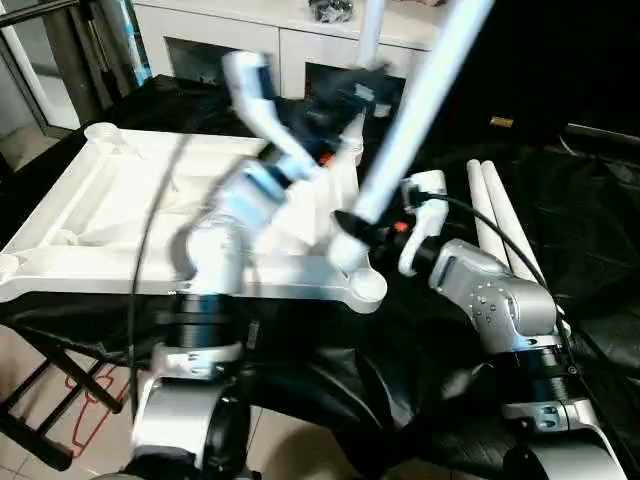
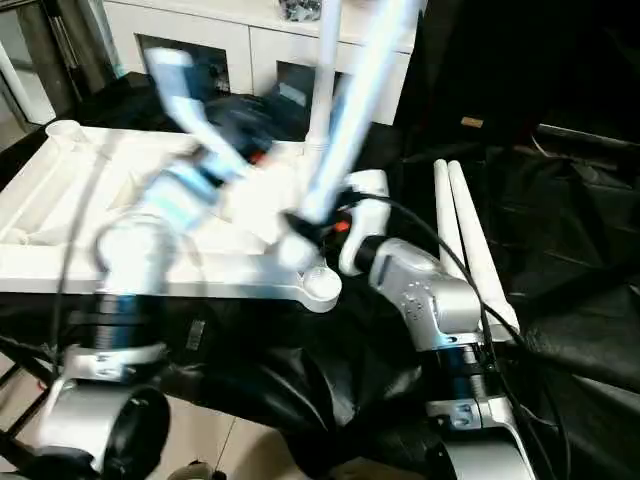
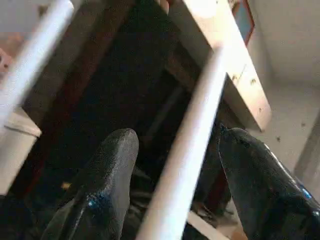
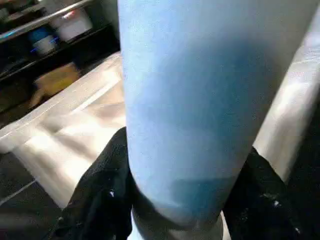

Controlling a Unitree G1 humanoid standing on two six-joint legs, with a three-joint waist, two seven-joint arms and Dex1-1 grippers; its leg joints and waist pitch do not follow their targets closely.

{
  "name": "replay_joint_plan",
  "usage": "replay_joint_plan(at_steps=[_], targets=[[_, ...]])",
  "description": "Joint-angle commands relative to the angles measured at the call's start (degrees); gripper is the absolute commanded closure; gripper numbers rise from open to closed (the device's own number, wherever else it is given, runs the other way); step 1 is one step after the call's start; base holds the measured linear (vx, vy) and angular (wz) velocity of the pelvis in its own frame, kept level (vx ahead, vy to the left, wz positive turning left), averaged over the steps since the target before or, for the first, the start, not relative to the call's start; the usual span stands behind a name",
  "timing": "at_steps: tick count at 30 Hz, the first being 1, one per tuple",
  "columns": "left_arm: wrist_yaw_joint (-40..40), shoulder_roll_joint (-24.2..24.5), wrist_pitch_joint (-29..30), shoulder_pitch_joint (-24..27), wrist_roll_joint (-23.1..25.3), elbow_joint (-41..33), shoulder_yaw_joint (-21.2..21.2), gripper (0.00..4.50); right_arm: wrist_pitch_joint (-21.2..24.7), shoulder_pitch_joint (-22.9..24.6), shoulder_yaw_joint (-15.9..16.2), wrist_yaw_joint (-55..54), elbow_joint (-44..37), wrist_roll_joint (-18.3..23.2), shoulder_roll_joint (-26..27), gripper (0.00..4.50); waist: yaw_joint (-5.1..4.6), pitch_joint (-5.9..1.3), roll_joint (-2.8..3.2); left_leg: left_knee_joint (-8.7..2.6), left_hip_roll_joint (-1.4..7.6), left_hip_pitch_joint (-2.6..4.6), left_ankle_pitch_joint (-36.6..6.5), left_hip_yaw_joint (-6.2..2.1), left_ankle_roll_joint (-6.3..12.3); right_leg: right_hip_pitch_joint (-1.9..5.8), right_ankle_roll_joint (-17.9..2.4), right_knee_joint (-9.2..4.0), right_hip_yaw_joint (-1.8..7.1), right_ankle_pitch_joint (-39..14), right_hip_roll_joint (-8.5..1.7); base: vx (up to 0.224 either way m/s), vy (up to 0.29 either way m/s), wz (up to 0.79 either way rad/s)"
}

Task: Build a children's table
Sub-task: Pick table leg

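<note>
Right end effector [image 1: 352, 228] clamps tilted leg [image 1: 420, 100] base at tabletop [image 1: 120, 215] near corner socket [image 1: 366, 286]; left end effector [image 3: 172, 165] spread around upright leg [image 3: 192, 145], no contact. Straighten leg upright over socket before pushing

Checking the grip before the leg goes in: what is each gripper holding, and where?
Right gripper clamps a tilted leg near its lower end; left gripper stands open around another leg.

A home room: white cabinet [image 1: 290, 45] with glass doors (dark cloth [image 1: 580, 230] over the worktable)
</note>
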Motion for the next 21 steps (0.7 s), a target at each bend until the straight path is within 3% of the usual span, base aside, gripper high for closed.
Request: replay_joint_plan(at_steps=[1,2,3,4,5,7,11,16,21], targets=[[-2.56,1.01,-0.04,0.7,0.44,-1.89,-1.35,1.52,-2.55,0.23,-0.99,-1.43,0.0,-1.35,0.0,2.6,-0.05,-4.74,0.18,-3.52,1.96,0.57,-5.23,-0.45,0.02,3.72,-9.73,-3.93,3.01,-6.4,-4.42,0.0,0.0,0.0],[-4.46,3.54,-0.67,1.74,3.37,-1.45,-3.87,1.52,-3.84,0.53,-0.54,-1.96,0.34,-2.48,-0.28,2.6,-0.02,-4.7,0.08,-3.62,2.02,0.62,-5.1,-0.53,0.27,3.64,-9.31,-3.91,3.02,-6.44,-4.42,0.0,0.0,0.0],[-4.46,3.54,-0.67,1.74,3.37,-1.45,-3.87,1.52,-3.84,0.53,-0.54,-1.96,0.34,-2.48,-0.28,2.6,-0.12,-4.69,0.16,-3.59,1.96,0.64,-5.24,-0.41,0.19,3.61,-9.16,-3.85,3.06,-6.58,-4.34,0.0,0.0,0.0],[-7.07,6.57,-2.26,3.02,7.08,-0.69,-6.98,1.52,-5.2,0.85,-0.28,-2.78,0.73,-3.64,-0.58,2.6,-0.08,-4.67,0.11,-3.65,1.97,0.68,-5.31,-0.47,0.23,3.61,-8.8,-3.95,3.06,-6.99,-4.38,0.0,0.0,0.0],[-13.33,13.97,-6.05,6.08,15.66,1.68,-14.95,1.52,-6.96,1.57,-0.42,-3.68,1.07,-4.8,-1.17,2.6,0.15,-4.57,0.34,-3.96,2.13,0.88,-6.45,-0.78,0.04,3.32,-6.43,-4.31,3.09,-10.78,-4.61,0.0,0.0,0.0],[-15.1,15.91,-7.35,6.99,17.85,2.36,-17.08,1.52,-7.32,1.8,-0.55,-3.92,1.08,-5.03,-1.32,2.6,-0.14,-4.39,0.32,-4.09,1.95,0.9,-7.17,-0.62,-0.82,3.26,-5.22,-4.46,3.15,-12.71,-4.4,0.0,0.0,0.0],[-24.84,23.74,-12.35,11.19,25.28,4.45,-26.89,1.52,-7.96,2.78,0.1,-3.31,0.89,-6.57,-3.06,2.6,-0.4,-4.51,0.45,-4.22,2.2,1.07,-7.53,-0.46,-2.12,3.13,-6.87,-4.02,3.35,-10.38,-4.5,0.0,0.0,0.0],[-30.86,26.47,-14.66,12.4,27.61,7.99,-31.73,1.52,-8.79,3.5,0.71,-2.65,0.73,-7.58,-4.32,2.61,-0.32,-4.39,0.55,-4.2,2.13,1.05,-8.67,-0.32,-2.34,3.2,-8.83,-3.93,3.48,-9.54,-4.66,0.0,0.0,0.0],[-33.29,25.89,-20.28,9.75,31.49,17.18,-33.44,1.52,-8.64,4.01,1.18,-1.73,0.43,-7.98,-5.07,2.61,-0.25,-4.38,0.43,-4.19,1.92,1.05,-9.66,-0.39,-2.09,3.28,-7.6,-4.41,3.49,-12.64,-4.69,0.0,0.0,0.0]])
